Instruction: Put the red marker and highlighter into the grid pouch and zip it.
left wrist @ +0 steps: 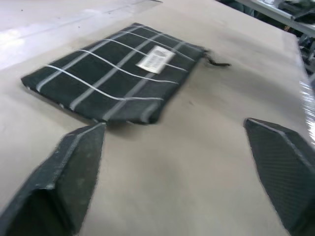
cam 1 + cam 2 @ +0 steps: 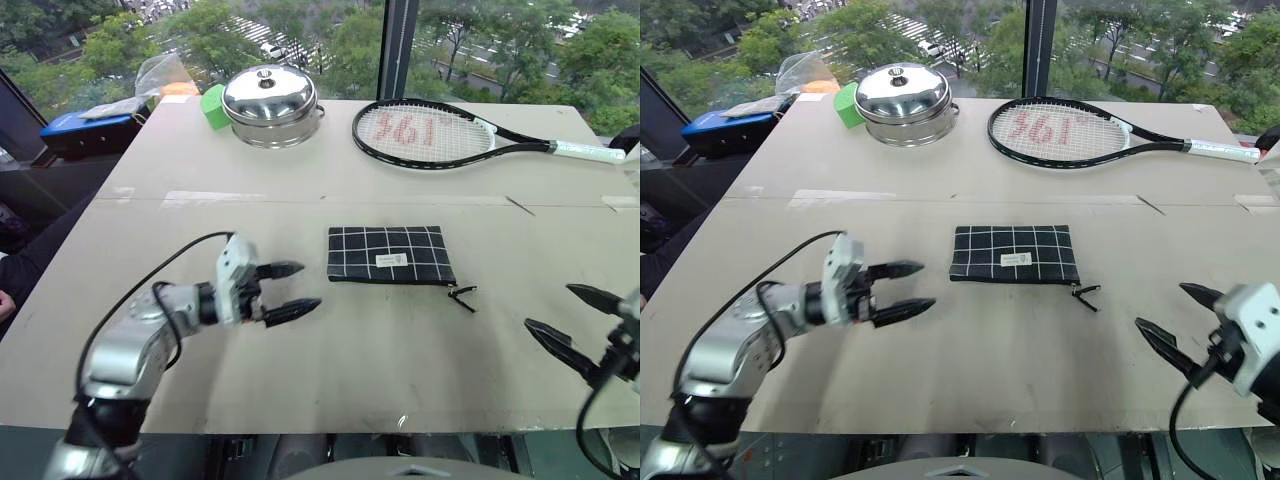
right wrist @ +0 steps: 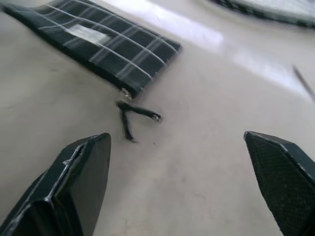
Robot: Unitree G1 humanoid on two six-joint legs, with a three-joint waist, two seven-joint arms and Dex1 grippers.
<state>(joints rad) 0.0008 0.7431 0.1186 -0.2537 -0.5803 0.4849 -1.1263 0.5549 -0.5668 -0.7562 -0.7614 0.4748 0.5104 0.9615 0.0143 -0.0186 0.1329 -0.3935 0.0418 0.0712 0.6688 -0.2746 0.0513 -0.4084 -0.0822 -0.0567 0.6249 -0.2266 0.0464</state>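
On the table [image 2: 300,380], grid pouch [image 2: 388,254] lies between both gaping hands.

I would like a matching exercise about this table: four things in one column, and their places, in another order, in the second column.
1. grid pouch
2. steel pot
3. racket
4. zipper pull

a. far edge, beside a green block
b. far right, handle pointing right
c. table centre, lying flat
d. on the table at the pouch's near right corner

Pairs: 1-c, 2-a, 3-b, 4-d
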